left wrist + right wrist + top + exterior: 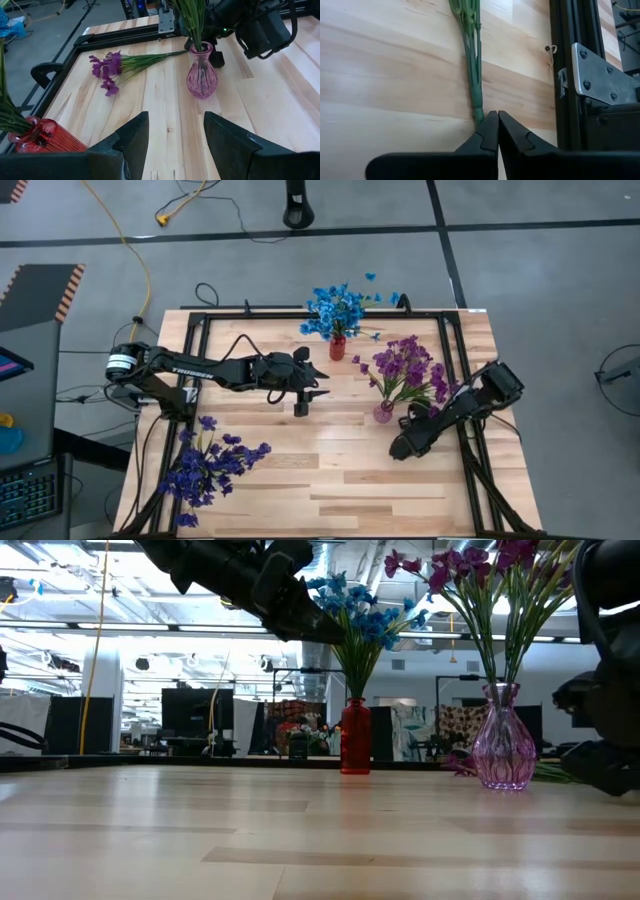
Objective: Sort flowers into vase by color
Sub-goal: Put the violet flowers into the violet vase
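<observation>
A red vase [337, 347] holds blue flowers [335, 308]. A pink glass vase [201, 75] holds magenta flowers [402, 365]. More magenta flowers [112, 67] lie flat on the table beyond the pink vase, their green stems [472, 60] running to my right gripper [495, 115]. That gripper is shut, and the stems' cut end [479, 120] lies beside and under one fingertip. Dark violet flowers [210, 465] lie at the near left. My left gripper [175, 117] hovers open over the table's middle, pointing toward the pink vase, with nothing between its fingers. My right gripper comes slanting down at the cut end of the lying magenta flowers' stems [479, 118]. Its fingers meet with no gap showing. The stems vanish under one fingertip [482, 131] rather than between the two, so I cannot tell whether any stem is caught or touched.
A black frame rail [565, 75] with a metal bracket [600, 70] runs close beside my right gripper along the table's right side. The same frame borders the far and left edges [200, 320]. Bare wood lies between the two vases and the violet flowers.
</observation>
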